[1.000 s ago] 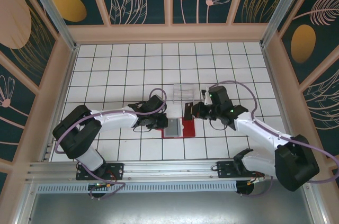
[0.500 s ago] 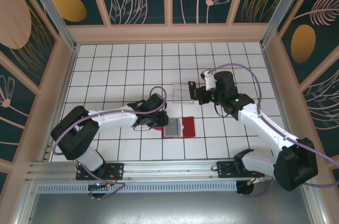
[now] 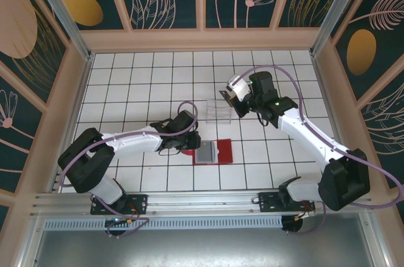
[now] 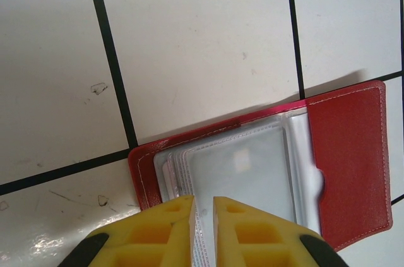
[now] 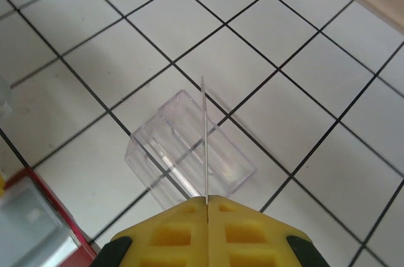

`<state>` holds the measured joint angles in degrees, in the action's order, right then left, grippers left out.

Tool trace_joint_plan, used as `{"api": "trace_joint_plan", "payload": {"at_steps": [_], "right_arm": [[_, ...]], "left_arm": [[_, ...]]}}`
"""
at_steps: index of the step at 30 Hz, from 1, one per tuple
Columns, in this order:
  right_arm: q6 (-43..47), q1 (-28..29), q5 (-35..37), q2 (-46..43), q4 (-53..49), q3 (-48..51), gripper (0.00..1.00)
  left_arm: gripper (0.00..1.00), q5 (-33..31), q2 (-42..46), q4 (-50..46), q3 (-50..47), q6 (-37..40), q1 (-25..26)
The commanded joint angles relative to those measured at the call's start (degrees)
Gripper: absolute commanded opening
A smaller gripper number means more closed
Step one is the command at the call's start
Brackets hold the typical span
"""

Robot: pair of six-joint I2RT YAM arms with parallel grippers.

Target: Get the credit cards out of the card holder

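Observation:
The red card holder [image 3: 222, 151] lies open on the tiles, its greyish clear sleeves [image 4: 243, 166] fanned out. At the holder's left edge my left gripper [image 4: 203, 207] is part open over the edge of the sleeve stack; from above it shows as [image 3: 189, 143]. My right gripper [image 5: 207, 202] is shut on one thin credit card [image 5: 204, 141]. That card stands edge-on above the clear plastic box [image 5: 164, 144]. From above, the card [image 3: 225, 98] looks dark and hangs at the box's right end, with the right gripper [image 3: 230, 100] behind it.
The clear plastic box [image 3: 216, 110] stands on the tiles just beyond the card holder. Wooden walls ring the white tiled floor [image 3: 139, 77]. Open tiles lie to the left and at the back.
The right gripper has carried the card up and away from the card holder to a spot over the clear box. The left gripper has stayed over the sleeves.

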<state>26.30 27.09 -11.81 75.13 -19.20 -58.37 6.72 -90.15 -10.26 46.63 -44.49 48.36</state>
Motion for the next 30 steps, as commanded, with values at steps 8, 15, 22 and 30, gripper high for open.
{"api": "trace_joint_plan", "payload": {"at_steps": [8,15,22,30], "right_arm": [[15.66,-0.08,2.50,5.27,-6.33,-9.44,0.00],[21.80,-0.34,0.68,9.82,-11.18,-14.48,0.00],[26.25,-0.33,-1.34,16.79,-17.30,-20.81,0.00],[31.13,-0.05,-2.59,24.08,-25.93,-28.11,0.00]], "left_arm": [[0.17,-0.98,0.83,1.08,1.12,2.09,0.33],[0.18,-1.71,1.25,1.56,0.47,1.67,0.24],[0.19,-1.32,1.70,2.04,-0.13,0.54,0.20],[0.19,-1.27,2.05,1.87,-0.69,0.30,0.18]]}}
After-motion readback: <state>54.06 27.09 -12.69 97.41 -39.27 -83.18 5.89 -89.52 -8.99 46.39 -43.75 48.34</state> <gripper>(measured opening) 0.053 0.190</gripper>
